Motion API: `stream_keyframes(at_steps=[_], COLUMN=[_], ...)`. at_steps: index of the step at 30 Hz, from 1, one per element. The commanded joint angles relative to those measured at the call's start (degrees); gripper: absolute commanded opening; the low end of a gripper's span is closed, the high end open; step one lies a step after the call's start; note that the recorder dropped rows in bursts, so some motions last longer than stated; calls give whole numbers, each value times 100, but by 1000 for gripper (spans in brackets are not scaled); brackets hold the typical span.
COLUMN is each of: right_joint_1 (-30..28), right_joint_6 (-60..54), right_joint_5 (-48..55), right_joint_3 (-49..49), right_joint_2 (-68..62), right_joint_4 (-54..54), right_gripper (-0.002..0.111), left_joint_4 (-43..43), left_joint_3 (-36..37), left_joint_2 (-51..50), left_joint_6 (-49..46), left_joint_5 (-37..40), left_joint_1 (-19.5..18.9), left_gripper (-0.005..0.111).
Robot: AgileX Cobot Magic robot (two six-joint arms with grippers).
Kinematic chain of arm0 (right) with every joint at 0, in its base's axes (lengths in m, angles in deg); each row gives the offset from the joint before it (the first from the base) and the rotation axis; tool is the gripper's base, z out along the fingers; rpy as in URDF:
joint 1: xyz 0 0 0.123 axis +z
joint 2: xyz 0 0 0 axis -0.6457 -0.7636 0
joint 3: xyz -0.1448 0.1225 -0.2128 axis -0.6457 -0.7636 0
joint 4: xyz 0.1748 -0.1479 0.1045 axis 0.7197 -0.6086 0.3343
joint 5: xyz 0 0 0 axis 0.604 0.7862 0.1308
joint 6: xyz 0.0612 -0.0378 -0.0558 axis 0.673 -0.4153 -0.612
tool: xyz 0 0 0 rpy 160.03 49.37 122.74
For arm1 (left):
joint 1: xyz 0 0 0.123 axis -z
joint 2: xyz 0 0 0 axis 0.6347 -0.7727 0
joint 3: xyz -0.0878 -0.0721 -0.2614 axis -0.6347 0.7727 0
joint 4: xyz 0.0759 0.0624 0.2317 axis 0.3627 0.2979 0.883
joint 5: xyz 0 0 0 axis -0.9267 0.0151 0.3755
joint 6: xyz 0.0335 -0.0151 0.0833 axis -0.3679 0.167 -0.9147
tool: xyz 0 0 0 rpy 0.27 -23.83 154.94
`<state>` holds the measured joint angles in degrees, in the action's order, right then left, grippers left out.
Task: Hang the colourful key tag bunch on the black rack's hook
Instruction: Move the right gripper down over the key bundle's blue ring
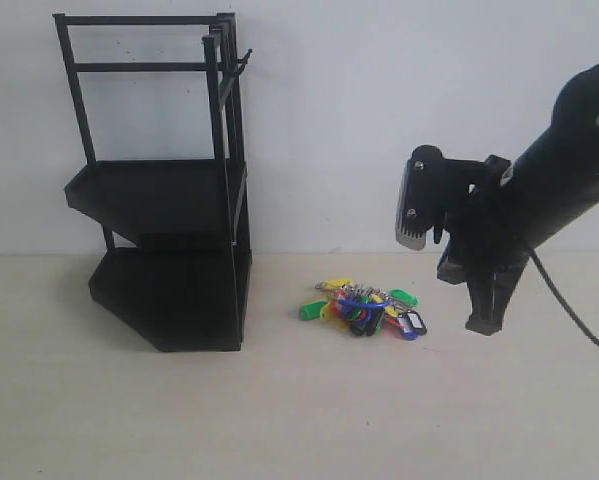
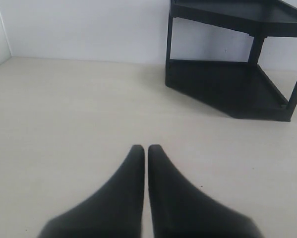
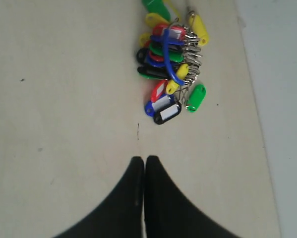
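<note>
The colourful key tag bunch (image 1: 363, 308) lies flat on the table between the rack and my right arm; in the right wrist view the bunch (image 3: 171, 67) shows its large blue ring on top. The black rack (image 1: 164, 190) stands at the left, and its hook (image 1: 241, 65) sticks out from the upper right post. My right gripper (image 1: 484, 325) hangs just right of the bunch, shut and empty, fingertips (image 3: 137, 161) still well above the table. My left gripper (image 2: 146, 148) is shut with nothing in it, pointing toward the rack's lower tray (image 2: 227, 89).
A white wall runs behind the table. The right arm's body (image 1: 539, 190) and its cable (image 1: 569, 305) fill the right side. Bare tabletop lies in front of the rack and the bunch.
</note>
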<state>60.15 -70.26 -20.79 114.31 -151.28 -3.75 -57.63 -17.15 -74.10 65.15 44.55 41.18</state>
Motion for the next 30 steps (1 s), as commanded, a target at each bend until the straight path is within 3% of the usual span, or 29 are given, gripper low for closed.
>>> stream_keyframes(at_steps=[1,15,30], right_joint_1=[0,0,0], right_joint_6=[-269,-907,-1000], right_joint_5=[188,445,145], right_joint_3=[619,2879,3053], right_joint_2=[-578,-2557,-3058], right_joint_4=[-115,-423,195], right_gripper=[0,0,0], left_joint_4=[-11,-11,-11], left_joint_3=[-14,-14,-14], left_joint_2=[-20,-20,-20], left_joint_6=[-2,-2,-2], left_joint_5=[-64,-64,-64], left_joint_1=[-19,-19,-19], left_gripper=[4,4,4])
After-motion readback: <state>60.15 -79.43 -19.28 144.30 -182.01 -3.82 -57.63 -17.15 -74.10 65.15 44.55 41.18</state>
